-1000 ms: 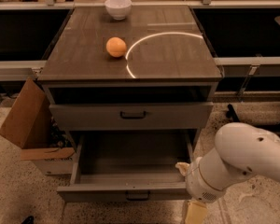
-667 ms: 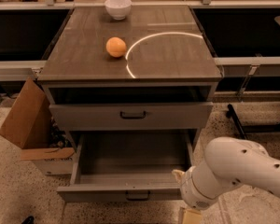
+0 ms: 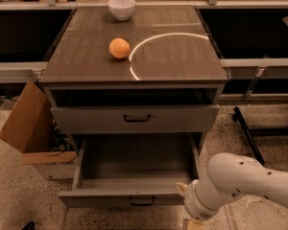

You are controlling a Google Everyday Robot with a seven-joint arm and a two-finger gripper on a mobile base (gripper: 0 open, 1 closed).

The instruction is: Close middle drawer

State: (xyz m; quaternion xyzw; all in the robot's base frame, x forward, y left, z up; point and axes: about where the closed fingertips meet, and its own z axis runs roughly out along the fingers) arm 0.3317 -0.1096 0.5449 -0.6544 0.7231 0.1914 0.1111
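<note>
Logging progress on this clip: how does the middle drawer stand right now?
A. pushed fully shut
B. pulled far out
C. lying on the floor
B: the middle drawer juts well out from the cabinet with its inside showing, and the gripper is at its right front corner.

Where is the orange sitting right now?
In the camera view the orange sits left of centre on the cabinet top, in front of the white bowl; the robot's hand is low, by the open middle drawer's right front corner.

Arm (image 3: 245, 182) low right, gripper (image 3: 192, 223) seemingly bottom edge
</note>
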